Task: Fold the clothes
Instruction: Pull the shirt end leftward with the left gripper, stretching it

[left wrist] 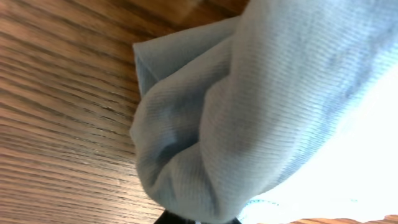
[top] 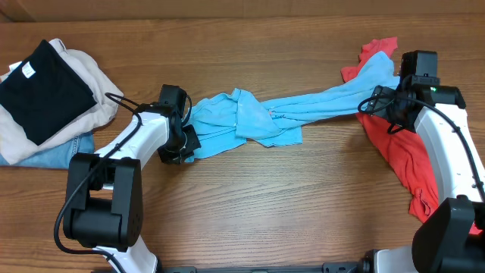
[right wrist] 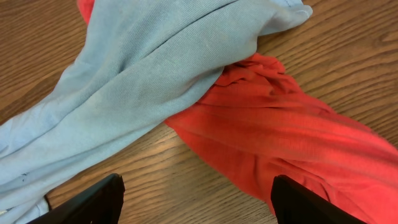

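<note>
Little of the folding looks done. The blue shirt (top: 261,121) is not spread flat. It lies across the middle of the table (top: 288,205) as a long twisted rope, bunched and creased near its left end and thinning toward the right, where its far end lies over the red shirt (top: 405,163). No lettering shows on it in any view. The red shirt is a crumpled strip along the right side, partly under the right arm, with no fold or flat panel to be seen. Both garments would need untangling, spreading and smoothing before any fold, so I judge the task to be at its start for these two. The left gripper (top: 184,136) sits at the blue shirt's left end. Its wrist view is filled with gathered blue cloth running down to a dark tip at the bottom edge, so it appears to be clamped on that shirt, though the fingers hardly show. The right gripper (right wrist: 198,202) hangs above the spot where blue crosses red, its fingers (right wrist: 93,199) wide apart and holding nothing. At the far left is a pile (top: 45,91) with a black piece squared on beige cloth; I cannot tell whether it counts as finished work.
</note>
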